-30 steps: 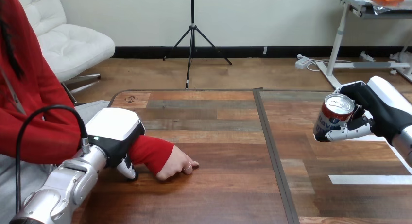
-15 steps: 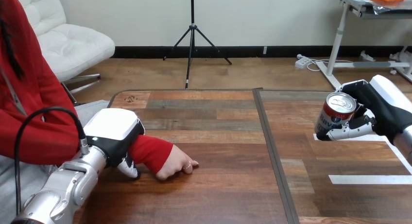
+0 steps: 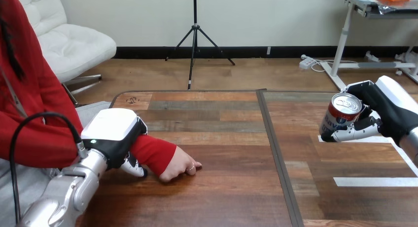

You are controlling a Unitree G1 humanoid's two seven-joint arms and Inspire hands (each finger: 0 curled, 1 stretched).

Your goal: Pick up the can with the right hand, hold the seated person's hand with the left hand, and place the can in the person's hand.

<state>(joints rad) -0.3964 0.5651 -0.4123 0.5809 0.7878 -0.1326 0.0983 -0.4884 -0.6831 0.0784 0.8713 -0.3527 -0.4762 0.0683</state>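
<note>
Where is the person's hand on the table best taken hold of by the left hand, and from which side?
Probably the wrist at the red sleeve's cuff, from above: the person's hand lies curled, knuckles up, on the brown wooden table, and the black-and-white left hand sits over that sleeve.

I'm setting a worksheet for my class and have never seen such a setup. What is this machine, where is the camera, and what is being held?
This is a humanoid robot, seen from a camera on its own head that looks down over a wooden table. The two silver arms coming in from below are the robot's own. Its right hand has its fingers curled round a drinks can, held tilted above the table. Its left hand lies over the red-sleeved forearm of a person seated at the left; I cannot tell whether it grips. The person's hand rests on the table.
</note>
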